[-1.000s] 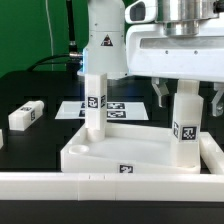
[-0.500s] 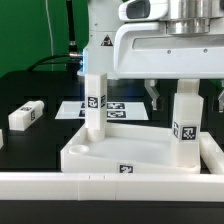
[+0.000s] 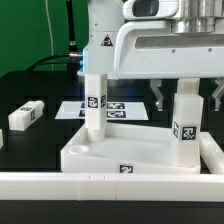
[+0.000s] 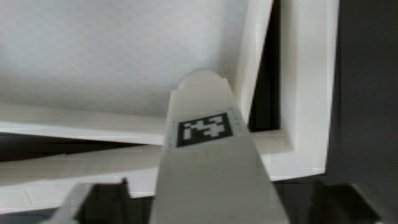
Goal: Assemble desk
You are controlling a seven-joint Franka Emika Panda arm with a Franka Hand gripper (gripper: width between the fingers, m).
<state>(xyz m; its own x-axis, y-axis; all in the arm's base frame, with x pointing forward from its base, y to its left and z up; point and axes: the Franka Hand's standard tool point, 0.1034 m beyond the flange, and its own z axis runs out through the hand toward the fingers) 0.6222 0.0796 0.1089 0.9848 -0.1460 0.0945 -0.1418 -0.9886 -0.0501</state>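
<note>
The desk slab (image 3: 125, 160) is white with a raised rim and lies at the front centre. Two white block legs stand upright on it, one at the exterior view's left (image 3: 95, 100) and one at the right (image 3: 185, 120). My gripper (image 3: 188, 95) hangs over the right leg with a finger on each side of its top, open and clear of it. In the wrist view the tagged leg (image 4: 206, 140) rises between my dark fingers (image 4: 98, 205), with the slab's rim (image 4: 267, 90) behind it. A third leg (image 3: 27, 114) lies loose on the table at the left.
The marker board (image 3: 125, 106) lies flat behind the slab. A long white rail (image 3: 100, 186) runs along the front, and another stretch (image 3: 214, 150) borders the slab on the exterior view's right. The black table (image 3: 40, 85) extends to the left.
The hand's body has turned in place over the right leg. Both standing legs and the slab have not moved.
</note>
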